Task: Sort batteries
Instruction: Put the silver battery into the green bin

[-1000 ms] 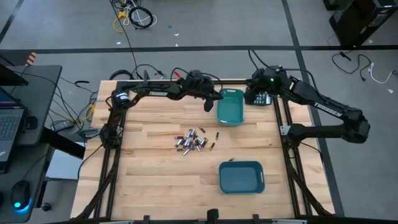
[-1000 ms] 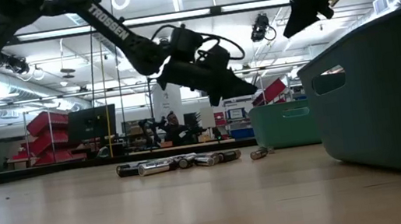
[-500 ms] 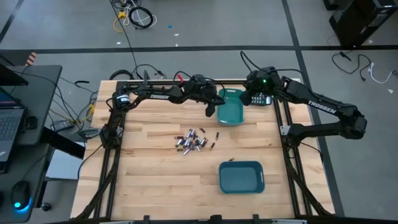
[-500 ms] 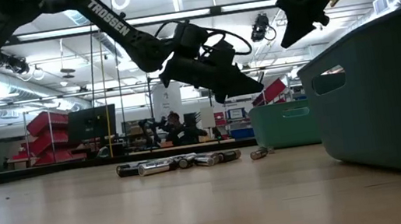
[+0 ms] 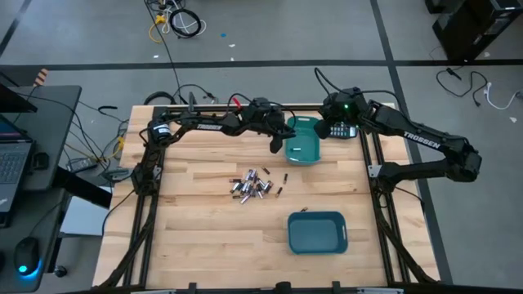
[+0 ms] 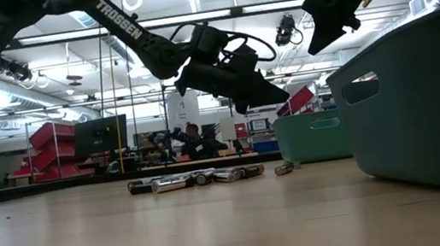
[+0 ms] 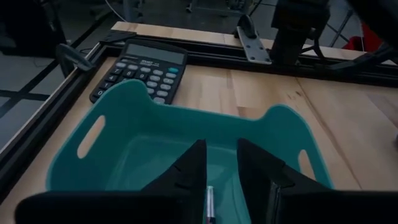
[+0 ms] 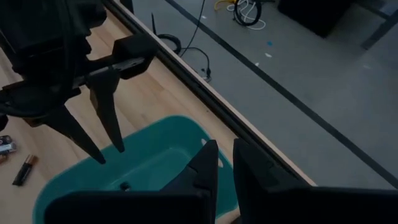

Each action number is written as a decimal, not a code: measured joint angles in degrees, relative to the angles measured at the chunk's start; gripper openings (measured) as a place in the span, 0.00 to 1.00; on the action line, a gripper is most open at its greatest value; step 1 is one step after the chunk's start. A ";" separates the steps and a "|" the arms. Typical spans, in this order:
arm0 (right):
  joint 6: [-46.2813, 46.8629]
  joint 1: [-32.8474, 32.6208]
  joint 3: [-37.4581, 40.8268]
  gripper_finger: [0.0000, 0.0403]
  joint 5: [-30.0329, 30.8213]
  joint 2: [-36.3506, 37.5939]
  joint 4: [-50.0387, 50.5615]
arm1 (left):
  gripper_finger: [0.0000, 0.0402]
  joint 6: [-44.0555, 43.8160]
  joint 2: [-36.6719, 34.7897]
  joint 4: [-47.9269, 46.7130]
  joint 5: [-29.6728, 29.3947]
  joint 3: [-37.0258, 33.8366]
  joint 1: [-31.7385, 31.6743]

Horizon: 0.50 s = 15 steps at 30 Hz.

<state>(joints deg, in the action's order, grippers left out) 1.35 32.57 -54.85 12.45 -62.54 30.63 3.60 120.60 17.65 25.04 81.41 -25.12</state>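
Observation:
A heap of small silvery and dark batteries [image 5: 252, 186] lies on the wooden table's middle, with two strays [image 5: 286, 176] [image 5: 304, 210] beside it. My left gripper [image 7: 221, 168] hangs open over the near-left rim of the far teal bin [image 5: 304, 145]. Through its gap a thin silvery battery [image 7: 209, 205] shows below, inside the bin. My right gripper [image 8: 225, 149] hovers high over the same bin's far right corner. Its fingers stand a narrow gap apart with nothing visible between them.
A black calculator [image 7: 140, 68] lies at the far right, just right of the far bin. A second teal bin [image 5: 317, 231] stands near the table's front right. A dark metal frame [image 5: 372, 155] runs along the table's edges. Bare wood lies at front left.
My right gripper has come a little lower and toward the far bin. The heap of batteries and both bins have stayed where they were.

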 joint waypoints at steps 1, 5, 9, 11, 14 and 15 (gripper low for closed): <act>-0.16 -0.08 0.00 0.09 -0.48 0.00 0.22 | 0.24 -0.01 -0.02 0.00 0.00 0.00 0.00; -1.36 -1.17 0.00 0.09 -3.46 -0.15 3.71 | 0.26 0.75 -2.68 -2.76 0.79 0.00 -0.29; -3.99 -3.26 2.14 0.09 -14.03 -0.09 6.77 | 0.26 8.34 -8.43 -15.56 5.01 0.04 -0.85; -6.16 -4.66 4.80 0.08 -21.54 -0.19 7.26 | 0.26 14.84 -11.06 -24.92 5.97 0.04 -1.07; -6.11 -6.55 8.31 0.03 -28.27 -1.48 6.91 | 0.26 21.74 -14.44 -35.30 5.69 0.00 -1.16; -6.08 -6.95 9.01 0.02 -29.88 -2.25 7.21 | 0.26 22.80 -15.27 -36.70 5.48 0.00 -1.24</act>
<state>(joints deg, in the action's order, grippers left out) -4.73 25.62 -45.84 -17.43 -64.79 37.84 26.40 105.32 -19.05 30.51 81.41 -26.37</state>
